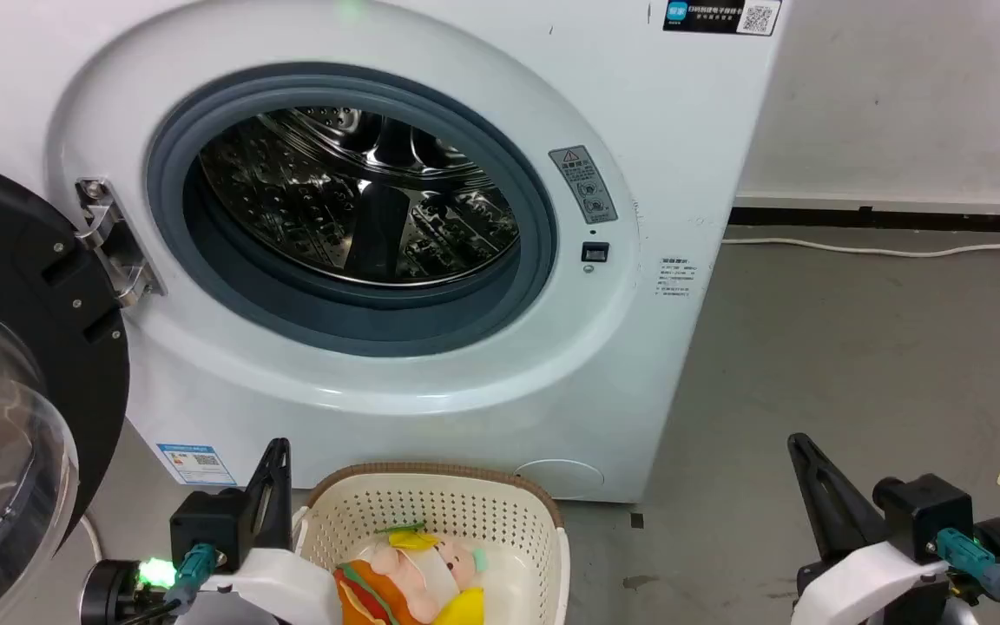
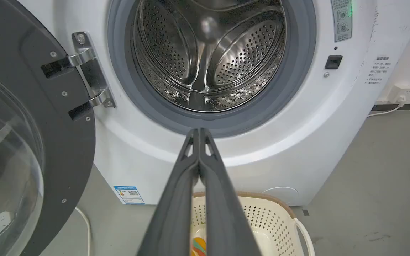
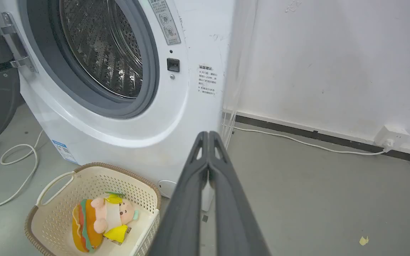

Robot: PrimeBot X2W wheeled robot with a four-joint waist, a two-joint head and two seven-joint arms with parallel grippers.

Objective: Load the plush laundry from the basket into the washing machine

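1. The plush laundry (image 3: 98,222) is seen in the basket (image 3: 130,188), before the open washing machine (image 1: 465,417).
2. The left gripper (image 2: 199,132) and right gripper (image 3: 208,134) are pressed closed, empty.
3. Pickup is judged unstarted; a gripper must be opened and lowered.

White cable (image 3: 297,141) across grey floor (image 3: 315,199)

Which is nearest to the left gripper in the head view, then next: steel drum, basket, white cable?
1. basket, just right of the left gripper.
2. steel drum, above and ahead.
3. white cable, far right by the wall.
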